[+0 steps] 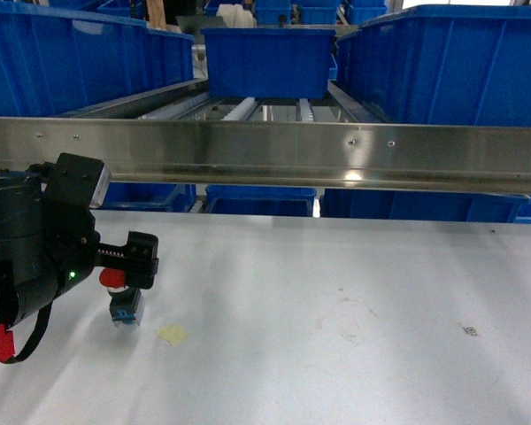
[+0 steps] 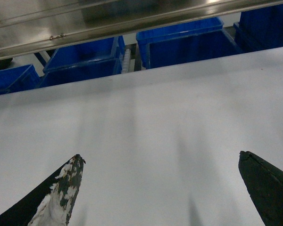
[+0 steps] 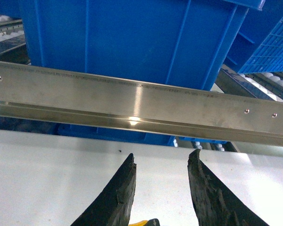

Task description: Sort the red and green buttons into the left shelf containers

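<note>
A red button (image 1: 115, 282) with a blue block base stands on the white table (image 1: 336, 301) at the near left. My left gripper (image 1: 134, 266) hangs just over it and hides part of its cap. In the left wrist view the left gripper (image 2: 160, 156) is wide open, with only bare table between its fingers (image 2: 66, 188) and no button showing. The right gripper (image 3: 163, 154) has parted jaws and nothing between the tips. It faces the steel rail (image 3: 141, 101). The left shelf containers (image 1: 71, 53) are deep blue bins at the upper left. No green button is in view.
A steel rail (image 1: 274, 150) runs across the shelf front above the table's far edge. More blue bins stand on the rollers at centre (image 1: 267, 57) and right (image 1: 451, 62), others under the rail (image 2: 179, 44). A yellowish spot (image 1: 171, 334) marks the table. A small yellow bit (image 3: 140, 222) shows between the right jaws' bases.
</note>
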Robot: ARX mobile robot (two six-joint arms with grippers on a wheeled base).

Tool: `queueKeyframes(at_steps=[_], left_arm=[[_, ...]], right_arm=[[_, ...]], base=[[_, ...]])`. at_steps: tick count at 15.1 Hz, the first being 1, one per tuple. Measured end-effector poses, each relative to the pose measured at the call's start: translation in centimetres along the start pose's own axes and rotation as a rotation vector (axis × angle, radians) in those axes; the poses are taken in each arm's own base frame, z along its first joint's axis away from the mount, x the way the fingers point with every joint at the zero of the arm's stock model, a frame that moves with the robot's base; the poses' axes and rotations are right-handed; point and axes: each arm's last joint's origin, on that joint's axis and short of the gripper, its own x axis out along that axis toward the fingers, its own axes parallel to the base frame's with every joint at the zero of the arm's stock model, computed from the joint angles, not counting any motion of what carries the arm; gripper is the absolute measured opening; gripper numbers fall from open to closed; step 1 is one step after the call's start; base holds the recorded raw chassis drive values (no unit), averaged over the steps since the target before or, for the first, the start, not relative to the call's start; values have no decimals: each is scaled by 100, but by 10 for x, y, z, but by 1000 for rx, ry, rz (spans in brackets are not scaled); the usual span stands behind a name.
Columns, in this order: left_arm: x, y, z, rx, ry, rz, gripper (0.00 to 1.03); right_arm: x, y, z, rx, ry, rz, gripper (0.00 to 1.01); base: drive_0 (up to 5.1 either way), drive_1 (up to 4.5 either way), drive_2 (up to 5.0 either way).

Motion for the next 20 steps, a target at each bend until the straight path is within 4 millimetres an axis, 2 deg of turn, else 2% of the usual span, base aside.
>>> queueKeyframes(at_steps=[5,9,13,20], left_arm=[[-9,-19,2,1,8,-65,98],[-16,-14,3,-12,28,-41,98],[-19,-17,-1,-26,38,-40,98],[-15,-19,-20,-21,123,-2,98]], right_arm=[[0,0,0,0,0,0,30],[0,0,0,0,0,0,30],[0,0,0,0,0,0,30],[0,0,0,0,0,0,30]], base=[[0,0,0],[0,0,0],[0,0,0],[0,0,0]])
